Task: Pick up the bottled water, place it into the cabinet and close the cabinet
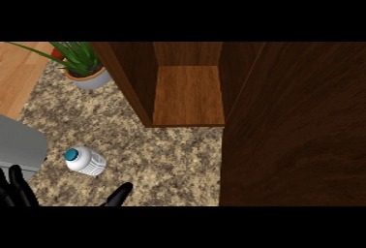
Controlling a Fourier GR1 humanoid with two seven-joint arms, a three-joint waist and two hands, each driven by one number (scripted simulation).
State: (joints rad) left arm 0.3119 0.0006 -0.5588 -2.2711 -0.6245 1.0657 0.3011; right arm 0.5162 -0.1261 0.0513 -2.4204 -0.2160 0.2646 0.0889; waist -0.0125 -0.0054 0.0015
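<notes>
Down at the bottom edge of the frame, two black shapes poke into view. At lower left, the left hand (16, 190) shows straight fingers pointing up, slightly spread, holding nothing and touching nothing. A little right of them, near bottom centre, a single dark digit angles up to the right; so little shows around it that I cannot tell which hand it belongs to, or whether that hand is spread or curled.

Just above and between the two shapes sits the bottled water (85, 161), a white ribbed bottle with a teal cap, standing on the speckled granite counter (172, 155), seen from steeply above with its cap towards the left. It is near the left hand but apart from it, nobody has hold of it.

Up through the middle of the frame, the cabinet (187, 92) stands open, dark wood walls around a lighter brown shelf floor. Its door (297, 126) is swung wide and fills the whole right side of the picture as a big dark panel.

Upper left, a potted plant (82, 65) with long green leaves in a pale grey pot rests on the counter, just left of the cabinet wall. A grey slab (20, 143) sits at the left edge, above the left hand.
</notes>
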